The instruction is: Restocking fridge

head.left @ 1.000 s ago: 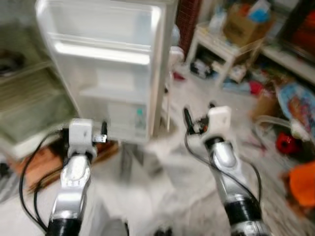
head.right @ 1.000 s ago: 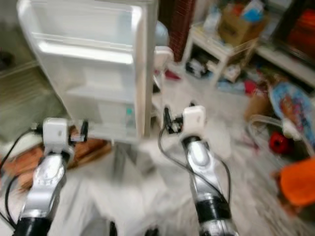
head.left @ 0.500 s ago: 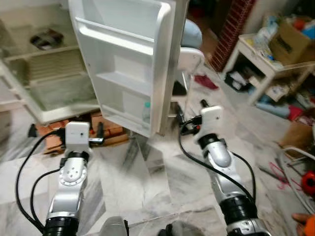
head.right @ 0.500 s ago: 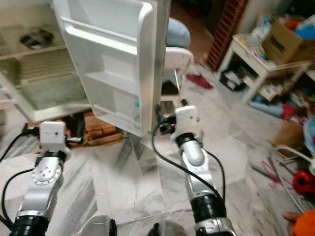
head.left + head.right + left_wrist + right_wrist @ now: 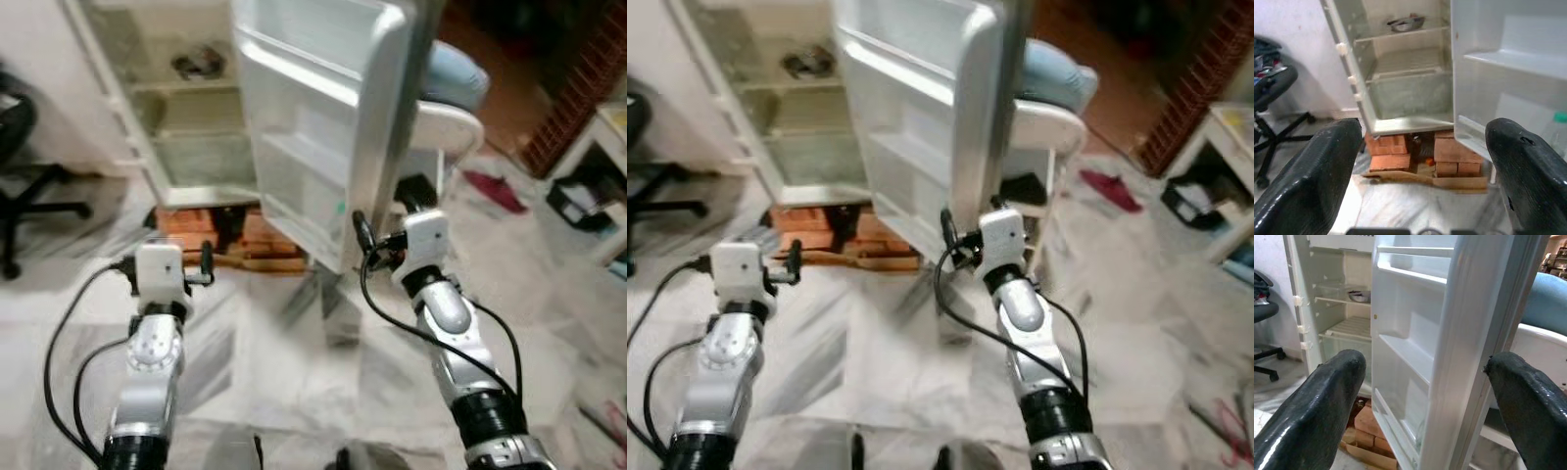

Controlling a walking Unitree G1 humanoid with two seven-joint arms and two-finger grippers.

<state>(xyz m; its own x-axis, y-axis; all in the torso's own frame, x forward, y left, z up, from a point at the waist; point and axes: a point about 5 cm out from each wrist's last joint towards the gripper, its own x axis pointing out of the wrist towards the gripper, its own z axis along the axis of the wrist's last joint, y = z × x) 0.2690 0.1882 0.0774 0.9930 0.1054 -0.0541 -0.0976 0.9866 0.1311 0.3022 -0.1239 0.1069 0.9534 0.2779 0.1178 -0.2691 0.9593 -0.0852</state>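
The fridge point(image 5: 186, 117) stands open at the far side on red bricks point(image 5: 1388, 147), its door point(image 5: 333, 127) swung toward the robot; the left wrist view shows a metal bowl point(image 5: 1405, 22) on an upper shelf and a green-capped bottle point(image 5: 1558, 128) low in the door rack. Both the left gripper point(image 5: 1420, 161) and the right gripper point(image 5: 1422, 396) have jaws spread wide, holding nothing, raised above the marble floor point(image 5: 284, 382). A black office chair point(image 5: 24, 186) stands far left, a white chair point(image 5: 1048, 147) behind the door.
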